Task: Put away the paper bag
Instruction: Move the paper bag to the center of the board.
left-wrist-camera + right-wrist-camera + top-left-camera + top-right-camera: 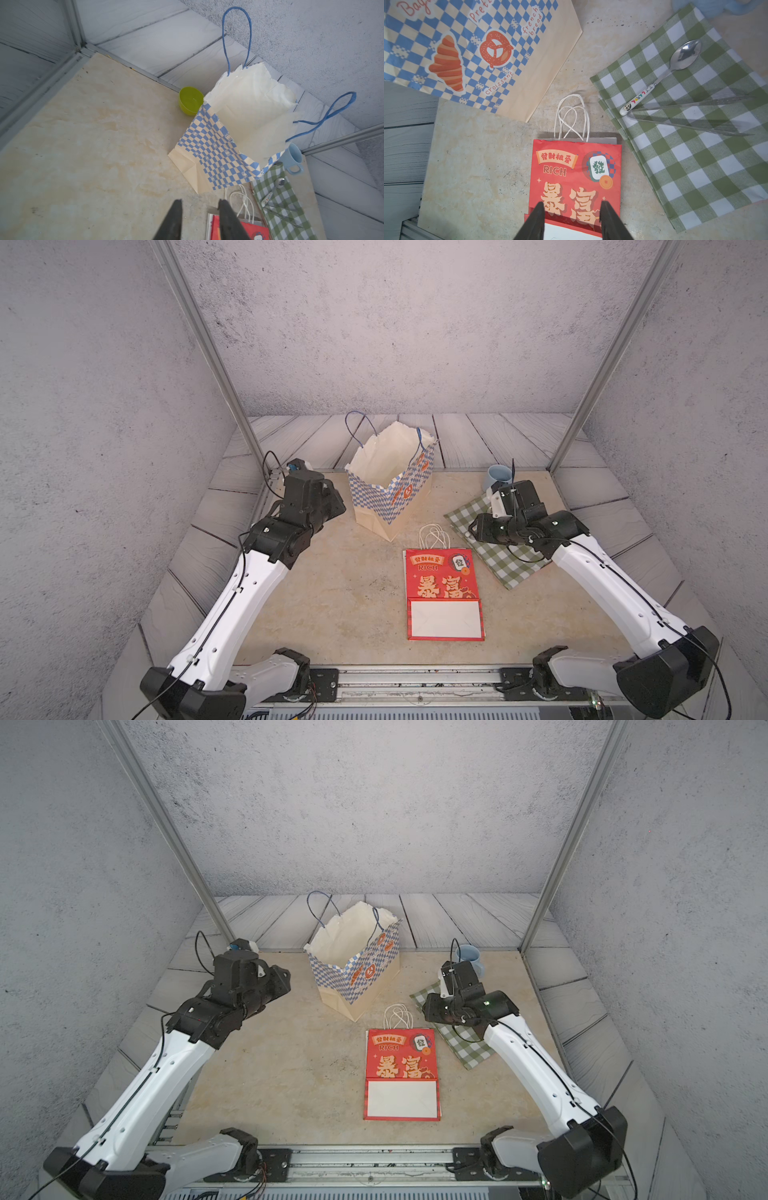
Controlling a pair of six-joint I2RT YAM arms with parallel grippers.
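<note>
- In both top views I see the red paper bag (442, 593) (401, 1073) lying flat and folded on the table (332, 605). It is front of centre, with its white string handles (434, 535) pointing toward the back.
- In these views the right gripper (471, 529) hangs over the edge of the green checked cloth (505, 568), just right of the bag's handle end and clear of it.
- The left gripper (337, 506) is well apart from the red paper bag, off to its left, beside the standing checkered bag (390, 489). A blue mug (497, 477) sits behind the cloth.
- Left wrist view: the left gripper (200, 202) has its jaws parted with nothing between them. Only a corner of the red paper bag (249, 230) shows past one finger. The checkered bag stands open-mouthed ahead, with a green bowl (190, 100) behind it.
- Right wrist view: the right gripper (572, 203) is spread and empty. The red paper bag's printed face lies below and ahead of the fingers. A spoon (683, 56) and tongs (685, 116) rest on the cloth alongside.
</note>
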